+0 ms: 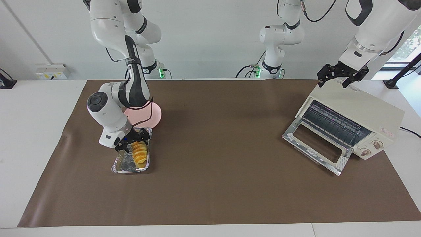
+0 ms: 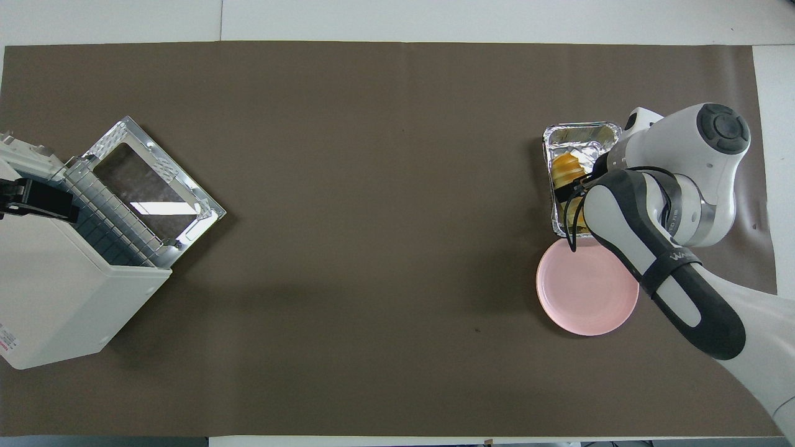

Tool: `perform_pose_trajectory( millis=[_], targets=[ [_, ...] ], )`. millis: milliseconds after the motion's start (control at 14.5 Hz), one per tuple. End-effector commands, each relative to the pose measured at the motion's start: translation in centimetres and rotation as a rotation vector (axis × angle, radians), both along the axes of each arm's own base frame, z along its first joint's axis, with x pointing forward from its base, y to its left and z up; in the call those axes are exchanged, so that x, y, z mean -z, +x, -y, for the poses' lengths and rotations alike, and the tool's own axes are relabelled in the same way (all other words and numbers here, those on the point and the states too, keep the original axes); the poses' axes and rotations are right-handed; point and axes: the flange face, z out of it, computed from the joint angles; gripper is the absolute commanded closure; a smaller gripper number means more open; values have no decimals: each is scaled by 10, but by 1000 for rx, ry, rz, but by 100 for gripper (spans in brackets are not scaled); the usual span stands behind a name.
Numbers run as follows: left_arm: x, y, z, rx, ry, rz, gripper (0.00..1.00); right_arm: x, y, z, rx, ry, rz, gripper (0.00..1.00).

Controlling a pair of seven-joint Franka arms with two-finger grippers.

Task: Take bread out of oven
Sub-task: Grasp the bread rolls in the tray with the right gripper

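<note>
Brown mat holds foil tray [image 1: 123, 167] with bread [image 1: 140, 154] within reach of right gripper [image 1: 133, 141]; oven [image 1: 355, 123] gapes, rack bare.

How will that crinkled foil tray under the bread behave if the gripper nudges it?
The foil tray looks thin and creased, so it would probably dent rather than stay stiff. It seems light and may slide across the brown mat. The bread lying in it adds some weight, so tipping seems unlikely with the right gripper at it.

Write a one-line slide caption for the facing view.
Right gripper reaches the bread in the foil tray; left gripper waits over the open oven.
</note>
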Motion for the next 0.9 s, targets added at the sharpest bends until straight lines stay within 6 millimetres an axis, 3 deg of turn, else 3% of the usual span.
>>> perform_pose_trajectory(
  millis=[0,208,277,484,623,830],
  targets=[
    [1,-5,-2,8,1,10,0,2,-7,4,-18,-7,13,40],
    [1,-5,-2,8,1,10,0,1,-6,3,-17,-6,12,91],
    [1,-5,-2,8,1,10,0,-2,-5,3,-18,-5,8,100],
    [0,-5,-2,8,1,12,0,-22,3,1,-17,-1,-8,100],
    [1,-5,-2,8,1,10,0,-54,3,1,-5,5,-40,100],
    [0,-5,-2,8,1,12,0,-108,-20,0,90,2,-94,100]
  ],
)
